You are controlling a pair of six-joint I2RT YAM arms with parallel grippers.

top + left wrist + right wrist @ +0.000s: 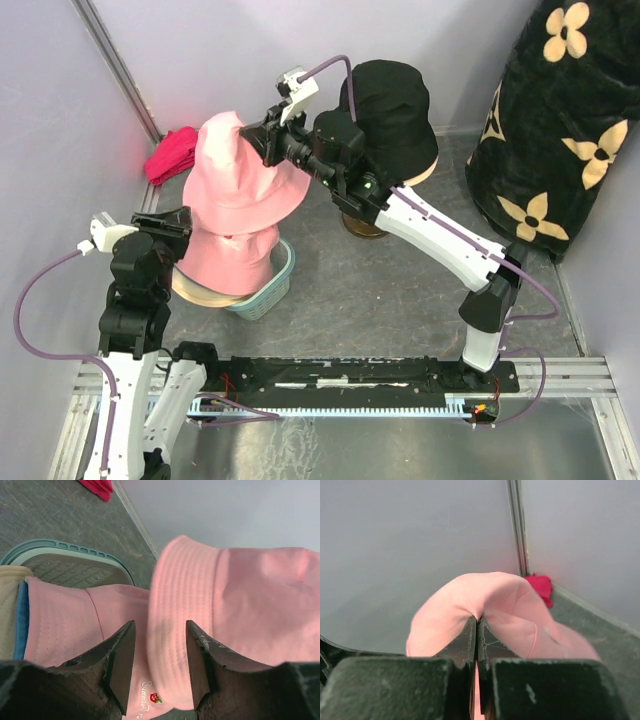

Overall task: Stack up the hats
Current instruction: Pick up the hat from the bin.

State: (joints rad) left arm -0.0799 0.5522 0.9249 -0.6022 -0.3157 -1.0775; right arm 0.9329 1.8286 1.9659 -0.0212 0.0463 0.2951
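Note:
My right gripper [268, 135] [478, 620] is shut on the crown of a pink hat [240, 175] [470, 595] and holds it in the air. That hat hangs just over a second pink hat [230, 260] [65, 625], which tops a pile with a blue layer [21, 620] and a beige hat [195, 292] beneath it. My left gripper [185, 225] [160, 625] stands open at the pile's left side, the hanging hat's brim [170, 630] showing in the gap between its fingers. A black hat [392, 105] sits at the back.
The pile rests in a teal basket [270, 290] [65, 547]. The black hat is on a cream head form with a dark stand [362, 225]. A magenta-red cloth bundle [172, 153] [539, 586] lies in the back left corner. A black flower-patterned fabric [560, 130] fills the right side.

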